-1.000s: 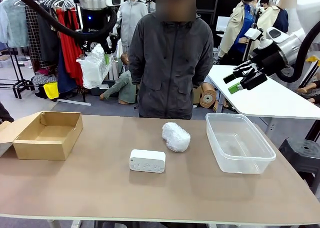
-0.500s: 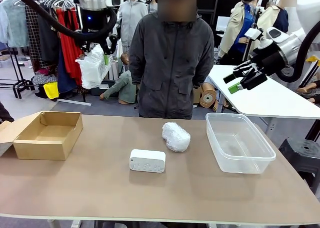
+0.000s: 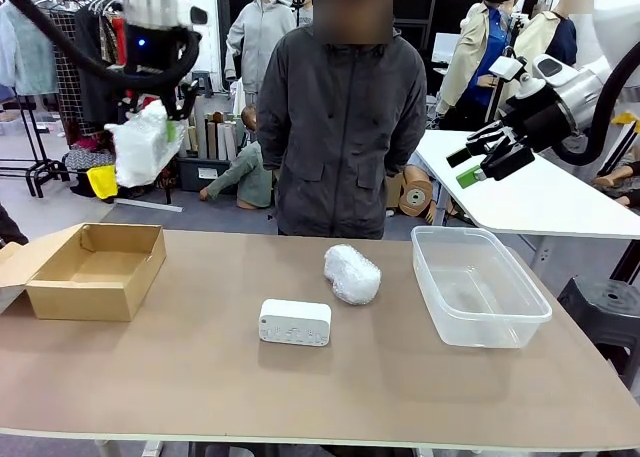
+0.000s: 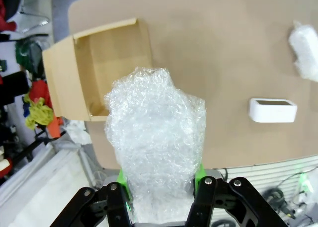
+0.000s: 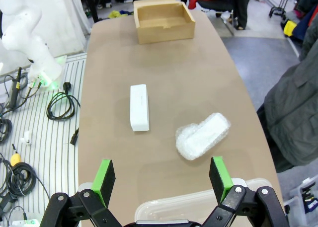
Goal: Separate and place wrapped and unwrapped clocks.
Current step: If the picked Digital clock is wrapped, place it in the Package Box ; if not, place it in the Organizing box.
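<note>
High above the table's left side, my left gripper [image 3: 150,127] is shut on a bubble-wrapped clock [image 3: 140,145] [image 4: 155,142], which hangs over the open brown cardboard box [image 3: 95,267] [image 4: 102,70]. A second wrapped clock [image 3: 351,273] [image 5: 202,136] [image 4: 305,52] lies mid-table near the person. The bare white block clock [image 3: 295,322] [image 5: 139,108] [image 4: 273,110] rests in front of it. My right gripper [image 3: 490,157] [image 5: 161,177] hovers open high at the right, above the clear plastic tub [image 3: 478,287] [image 5: 198,207].
A person in a dark jacket [image 3: 345,117] stands at the far edge, hands out of sight. A white table [image 3: 530,192] and clothes racks [image 3: 60,97] stand behind. The box's flap [image 3: 25,257] juts out at the left edge.
My left gripper has swung left with the wrapped clock, from near the person's shoulder to above the cardboard box. The right arm and the table's things have stayed put.
</note>
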You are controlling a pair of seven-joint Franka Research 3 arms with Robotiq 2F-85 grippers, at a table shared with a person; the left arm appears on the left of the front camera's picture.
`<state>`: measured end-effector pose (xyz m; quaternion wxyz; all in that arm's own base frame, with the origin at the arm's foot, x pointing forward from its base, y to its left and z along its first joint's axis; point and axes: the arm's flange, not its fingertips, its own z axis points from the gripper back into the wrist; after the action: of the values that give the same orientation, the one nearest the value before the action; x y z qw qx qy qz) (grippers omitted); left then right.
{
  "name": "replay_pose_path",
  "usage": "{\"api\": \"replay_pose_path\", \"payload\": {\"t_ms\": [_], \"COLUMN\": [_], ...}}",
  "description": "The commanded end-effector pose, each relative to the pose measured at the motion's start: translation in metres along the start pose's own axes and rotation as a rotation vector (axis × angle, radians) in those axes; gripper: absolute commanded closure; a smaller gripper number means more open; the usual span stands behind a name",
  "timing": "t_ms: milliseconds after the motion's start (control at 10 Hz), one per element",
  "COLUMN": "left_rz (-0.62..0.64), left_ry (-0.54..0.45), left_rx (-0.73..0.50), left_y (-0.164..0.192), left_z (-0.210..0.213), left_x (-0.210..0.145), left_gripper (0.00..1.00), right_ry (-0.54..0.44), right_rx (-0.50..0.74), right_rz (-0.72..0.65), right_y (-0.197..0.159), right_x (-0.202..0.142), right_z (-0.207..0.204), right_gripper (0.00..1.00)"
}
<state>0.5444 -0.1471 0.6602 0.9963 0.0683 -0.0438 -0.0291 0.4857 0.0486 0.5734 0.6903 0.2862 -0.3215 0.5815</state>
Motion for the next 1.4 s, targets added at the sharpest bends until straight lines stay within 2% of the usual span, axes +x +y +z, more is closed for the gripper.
{"api": "replay_pose_path", "payload": {"t_ms": [0,100,300,400,500,700,800,900,1000,1300], "left_rz": [-0.014,0.009,-0.056,0.008,0.038,0.107,0.129,0.149,0.093,0.093], "left_ry": [-0.009,0.009,0.033,0.070,0.062,-0.034,-0.041,-0.095,0.003,0.003], "left_rx": [0.028,0.091,0.101,0.154,0.139,0.117,0.108,0.107,0.118,0.118], "left_y": [0.025,0.042,0.069,0.081,0.092,0.112,0.116,0.121,0.116,0.116], "left_z": [-0.034,-0.054,-0.085,-0.098,-0.108,-0.131,-0.136,-0.136,-0.131,-0.131], "left_x": [-0.008,-0.001,0.002,0.005,0.004,0.003,0.005,0.011,0.017,0.017], "left_gripper": [1.00,1.00,1.00,1.00,1.00,1.00,1.00,1.00,1.00,1.00], "right_ry": [-0.009,-0.009,-0.009,-0.009,-0.009,-0.009,-0.009,-0.009,-0.009,-0.009], "right_rx": [0.002,0.002,0.002,0.002,0.002,0.002,0.002,0.002,0.002,0.002], "right_rz": [0.004,0.004,0.004,0.004,0.004,0.004,0.004,0.004,0.004,0.004], "right_y": [0.001,0.001,0.001,0.001,0.001,0.001,0.001,0.001,0.001,0.001], "right_x": [0.001,0.001,0.001,0.001,0.001,0.001,0.001,0.001,0.001,0.001], "right_z": [0.000,0.000,0.000,0.000,0.000,0.000,0.000,0.000,0.000,0.000], "right_gripper": [0.00,0.00,0.00,0.00,0.00,0.00,0.00,0.00,0.00,0.00]}}
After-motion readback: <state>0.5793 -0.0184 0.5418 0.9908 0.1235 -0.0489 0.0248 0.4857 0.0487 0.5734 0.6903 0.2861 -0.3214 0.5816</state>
